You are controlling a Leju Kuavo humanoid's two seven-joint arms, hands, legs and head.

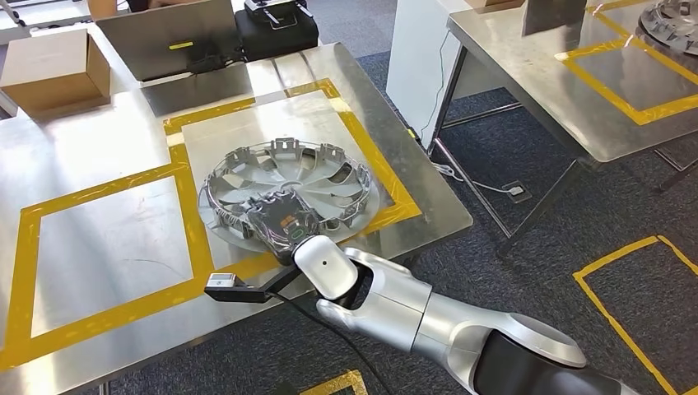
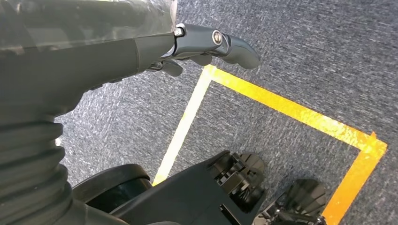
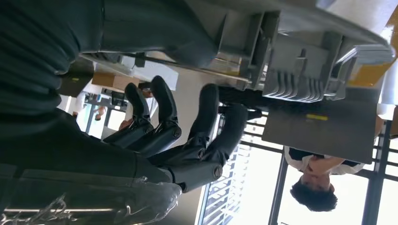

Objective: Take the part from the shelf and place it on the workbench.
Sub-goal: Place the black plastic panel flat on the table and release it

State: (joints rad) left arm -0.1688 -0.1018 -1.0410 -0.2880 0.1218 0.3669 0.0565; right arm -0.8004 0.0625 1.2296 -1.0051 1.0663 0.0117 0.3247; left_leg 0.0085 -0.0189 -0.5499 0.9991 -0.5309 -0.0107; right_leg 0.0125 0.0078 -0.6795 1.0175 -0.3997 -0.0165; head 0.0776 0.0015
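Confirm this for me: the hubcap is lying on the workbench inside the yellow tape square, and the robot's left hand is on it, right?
Not quite. The hubcap lies on the workbench in the yellow tape square, but the right hand is on it, as the head view shows. The left hand hangs over the floor.

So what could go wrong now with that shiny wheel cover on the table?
1. The wheel cover lies on the workbench, spilling over the yellow tape square toward the table's edge. A nudge might slide it further that way.
2. The right hand sits over the cover's near rim, its fingers spread close to the ribbed plastic. Pulling back carelessly, they might catch a clip and drag it.
3. The black cable under the arm hangs loose and might snag the table corner.
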